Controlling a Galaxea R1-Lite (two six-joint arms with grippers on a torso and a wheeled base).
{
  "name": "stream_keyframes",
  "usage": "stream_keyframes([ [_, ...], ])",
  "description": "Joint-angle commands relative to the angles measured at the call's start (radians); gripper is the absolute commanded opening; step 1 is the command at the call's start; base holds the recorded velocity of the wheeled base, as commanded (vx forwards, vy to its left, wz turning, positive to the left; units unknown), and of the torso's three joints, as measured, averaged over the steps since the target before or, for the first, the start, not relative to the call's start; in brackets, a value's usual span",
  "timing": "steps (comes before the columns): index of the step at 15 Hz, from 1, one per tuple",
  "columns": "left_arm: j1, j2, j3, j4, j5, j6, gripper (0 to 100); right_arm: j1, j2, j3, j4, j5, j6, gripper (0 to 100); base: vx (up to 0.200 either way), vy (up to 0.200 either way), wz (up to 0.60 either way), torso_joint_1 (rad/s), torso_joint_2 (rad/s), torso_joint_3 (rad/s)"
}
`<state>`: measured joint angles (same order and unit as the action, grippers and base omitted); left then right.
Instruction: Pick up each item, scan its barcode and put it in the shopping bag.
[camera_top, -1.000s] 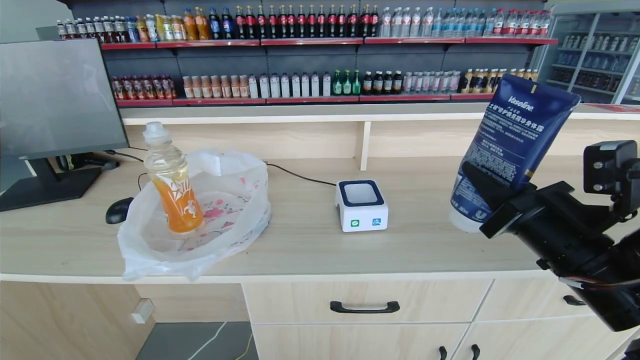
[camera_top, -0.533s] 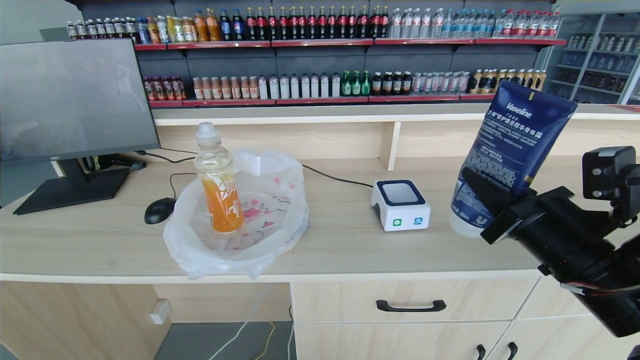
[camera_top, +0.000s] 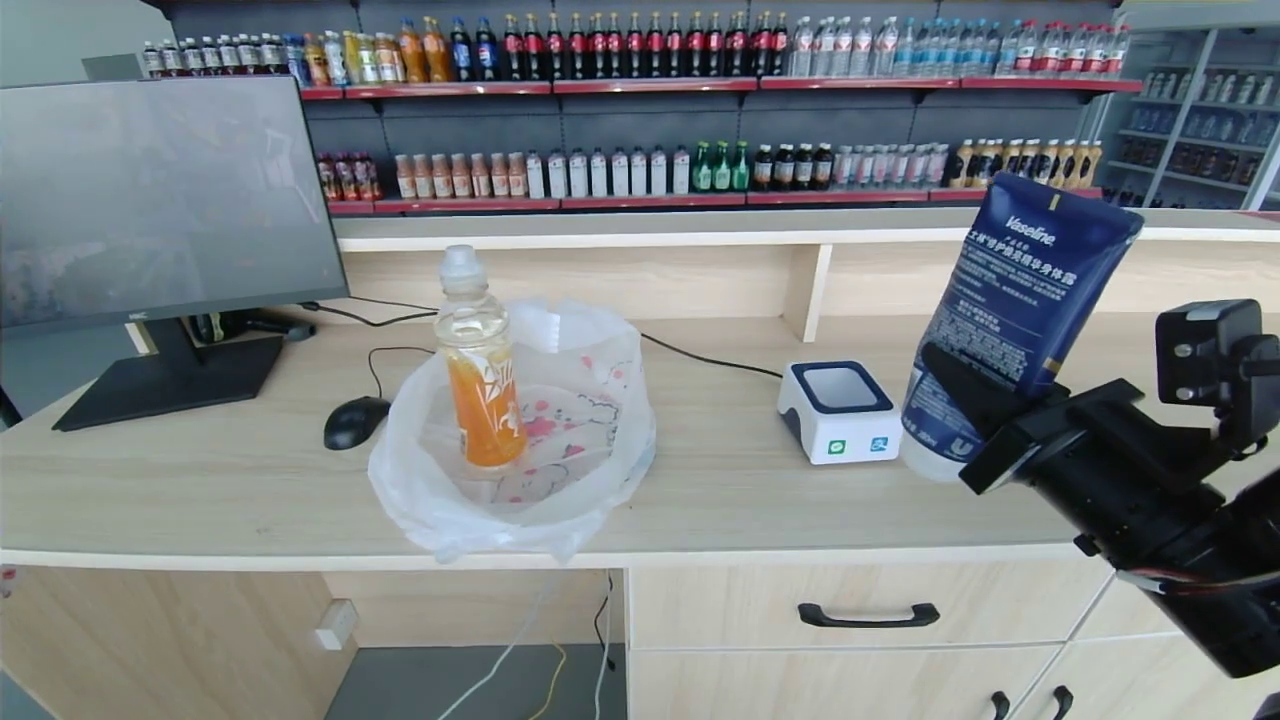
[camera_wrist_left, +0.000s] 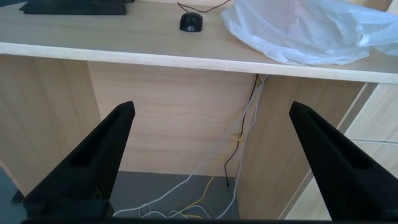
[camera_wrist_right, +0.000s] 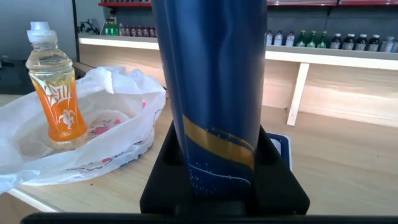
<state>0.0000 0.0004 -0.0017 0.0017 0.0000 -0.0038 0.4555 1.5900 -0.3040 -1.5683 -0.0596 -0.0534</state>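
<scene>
I'm gripping blue tube (camera_top: 1030, 290) in R jaws at frame right, beside scanner (camera_top: 838, 410); scan + bagging pending, I reckon. Bottle (camera_top: 480, 380) is sitting in bag (camera_top: 612, 365), centre-left: done. L jaws gaping wide.

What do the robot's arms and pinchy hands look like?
All matte black, no bright colours. The left gripper has two long flat fingers tapering to blunt tips, like wedges. The right gripper is the same black, on a chunky arm with a boxy black block on the wrist and a thin reddish wire alongside. I can see no markings.
</scene>
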Motion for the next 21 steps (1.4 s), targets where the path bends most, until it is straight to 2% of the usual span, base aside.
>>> stream_keyframes([
  [1,0.002,0.000,0.000,0.000,0.000,-0.001,100,0.000,-0.010,0.002,-0.003,0.000,0.000,0,0.000,0.000,0.00,0.000,0.00,0.000],
  [5,0.000,0.000,0.000,0.000,0.000,-0.001,100,0.000,-0.010,0.002,-0.003,0.000,0.000,0,0.000,0.000,0.00,0.000,0.00,0.000],
  [9,0.000,0.000,0.000,0.000,0.000,0.001,100,-0.001,-0.007,0.002,-0.003,0.000,0.000,0,0.000,0.200,0.00,0.000,0.00,0.004],
  [17,0.002,0.000,0.000,0.000,0.000,-0.004,100,-0.055,-0.045,0.025,-0.003,0.000,-0.019,0,0.000,0.000,0.00,0.000,0.00,0.000],
  [21,0.002,0.000,0.000,0.000,0.000,-0.004,100,-0.077,-0.061,0.054,-0.003,0.000,-0.052,0,0.200,0.000,0.00,-0.005,0.00,0.001],
])
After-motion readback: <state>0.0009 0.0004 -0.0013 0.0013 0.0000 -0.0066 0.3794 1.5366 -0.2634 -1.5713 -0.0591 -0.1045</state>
